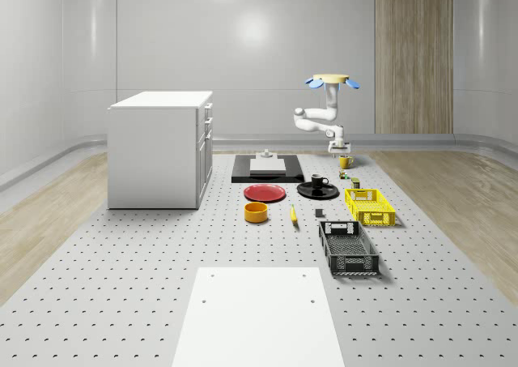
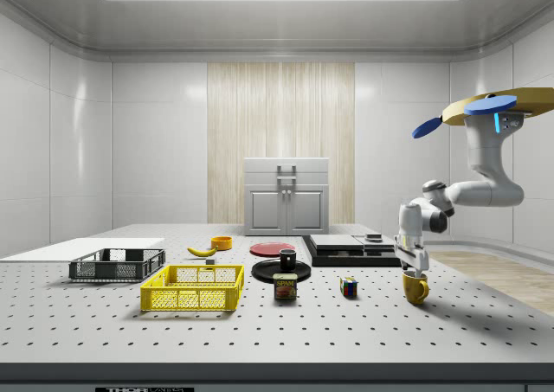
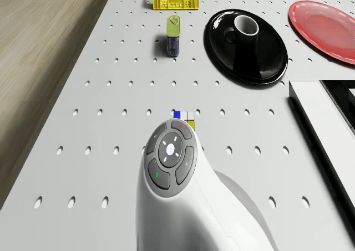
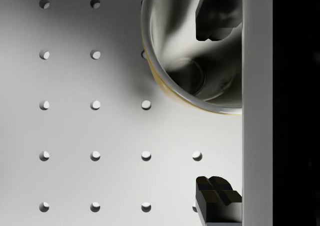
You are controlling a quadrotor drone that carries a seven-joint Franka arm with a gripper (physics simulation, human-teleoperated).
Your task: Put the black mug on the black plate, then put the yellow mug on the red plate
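I've got the drone [image 2: 498, 108] hovering in the air above the far end of the perforated table [image 1: 121, 286], arm folded down beneath it. The gripper [image 2: 414, 269] sits right at the rim of the yellow mug [image 2: 415, 288], which stands upright on the table, just beside the black slab [image 1: 267, 169]. On the wrist view the fingers [image 4: 217, 16] are spread wide: one tip hangs inside the mug's mouth, the other is out over bare table, clear of the mug wall. Nothing pinched.

The black mug [image 1: 319, 181] is upright on the black plate [image 1: 318, 191]. The red plate [image 1: 265, 193] lies just beside it, on the whole-scene view's left, with nothing on it, and it's well apart from the yellow mug.

From the drone view I see a small can [image 3: 173, 36] and a colour cube [image 3: 184, 115] between the arm and the yellow crate [image 1: 370, 206].
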